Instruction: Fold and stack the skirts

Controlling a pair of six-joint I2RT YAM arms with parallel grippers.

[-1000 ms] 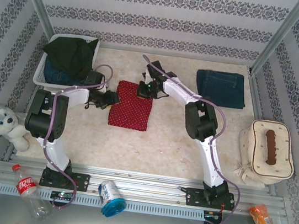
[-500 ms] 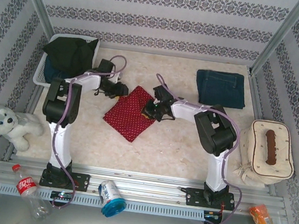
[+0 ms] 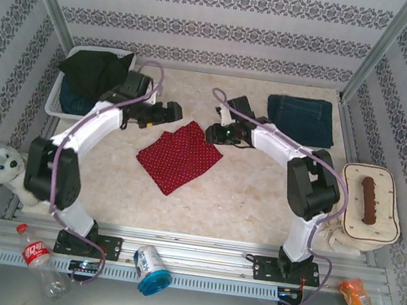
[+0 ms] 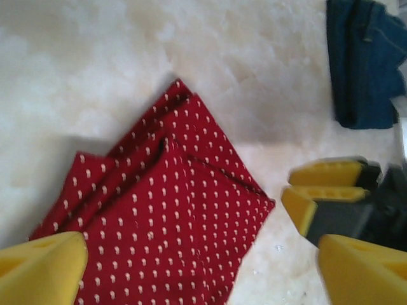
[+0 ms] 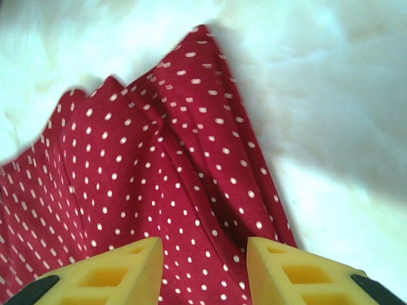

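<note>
left gripper (image 3: 174,110) is hovering with jaws wide apart, gripping nothing, just beyond the red polka-dot skirt (image 3: 179,155) lying folded mid-table; right gripper (image 3: 216,133) is hanging jaws apart beside its far corner; a folded denim skirt (image 3: 299,119) is lying further right.

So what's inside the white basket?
In the basket, a black skirt is heaped on top, with blue denim peeking out beneath. Anything deeper is covered.

Red skirt (image 3: 178,156), denim skirt (image 3: 300,120) on table (image 3: 235,195)
</note>
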